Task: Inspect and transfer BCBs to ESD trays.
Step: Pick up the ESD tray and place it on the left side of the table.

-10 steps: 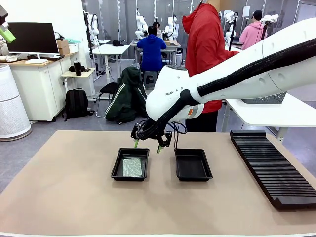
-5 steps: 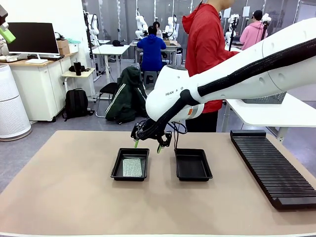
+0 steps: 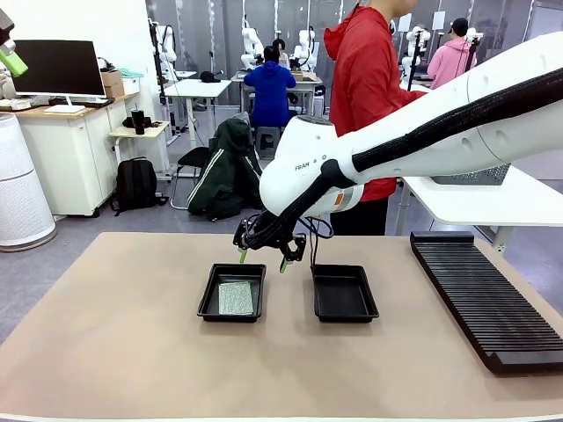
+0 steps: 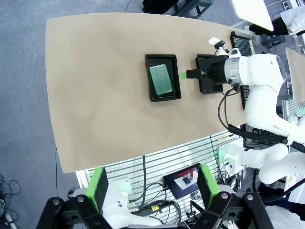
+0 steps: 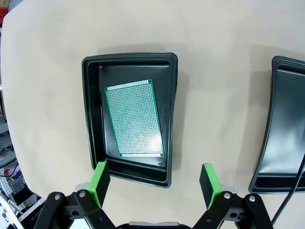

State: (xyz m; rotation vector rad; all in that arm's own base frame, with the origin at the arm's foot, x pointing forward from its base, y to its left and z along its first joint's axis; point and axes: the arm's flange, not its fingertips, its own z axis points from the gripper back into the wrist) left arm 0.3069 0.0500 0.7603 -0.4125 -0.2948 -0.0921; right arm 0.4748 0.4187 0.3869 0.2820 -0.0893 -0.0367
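Two black ESD trays sit mid-table. The left tray [image 3: 208,301] holds one pale green BCB [image 3: 236,298], lying flat on its floor; the same BCB [image 5: 134,118] shows in the right wrist view and again as a BCB [image 4: 160,80] from high up in the left wrist view. The right tray [image 3: 344,293] has nothing in it. My right gripper [image 3: 262,258] hovers open by the left tray's right side, nothing between its green fingertips [image 5: 100,176]. My left gripper [image 4: 153,185] is open, held high above the table, with its green tip [image 3: 13,62] at the picture's upper left.
A long black ribbed rack [image 3: 484,296] lies along the table's right side. A person in a red jacket [image 3: 369,88] stands behind the far edge, turned toward a white side table [image 3: 493,200]. Bare tan tabletop [image 3: 132,352] surrounds the trays.
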